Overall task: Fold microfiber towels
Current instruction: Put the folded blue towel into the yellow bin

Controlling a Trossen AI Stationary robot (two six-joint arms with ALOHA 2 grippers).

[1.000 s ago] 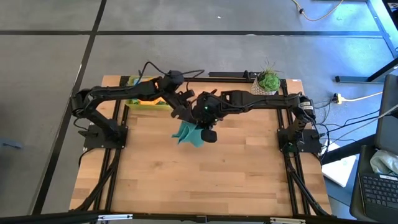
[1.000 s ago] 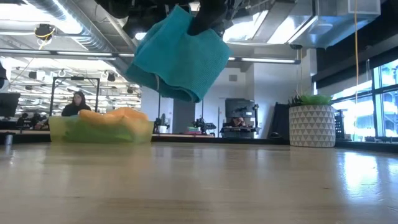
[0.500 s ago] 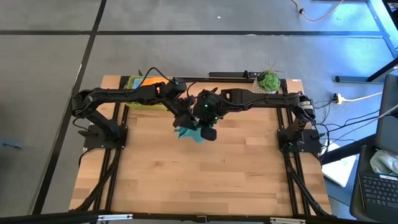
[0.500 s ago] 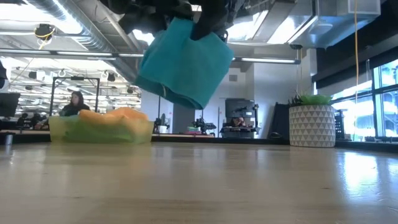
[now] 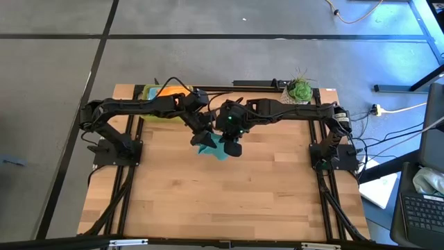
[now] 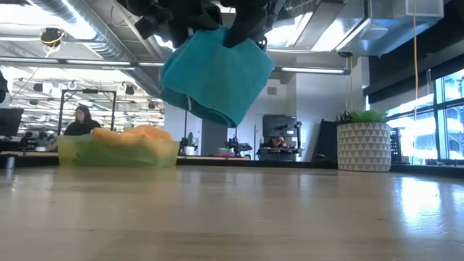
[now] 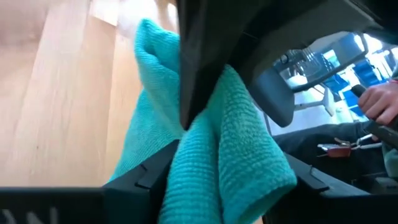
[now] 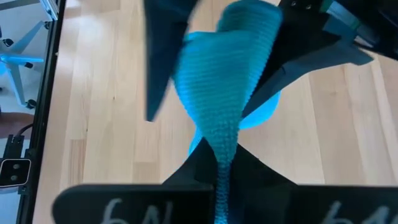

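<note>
We've got the teal towel [image 6: 214, 76] hanging limp above the counter [image 6: 232, 217], right gripper [image 5: 232, 144] pinched shut on its top edge. Left gripper [image 5: 202, 135] is at the cloth too, whether clamped we cannot tell. It's soft and light, we judge; best taken at the corners.

A wooden desk [image 5: 229, 194] carries a yellow-green tray [image 6: 87, 151] near its 11 o'clock corner and a potted plant [image 5: 300, 90] in a patterned white pot [image 6: 363, 146] toward 1 o'clock. A person [image 6: 78, 121] sits in the room behind the tray.
</note>
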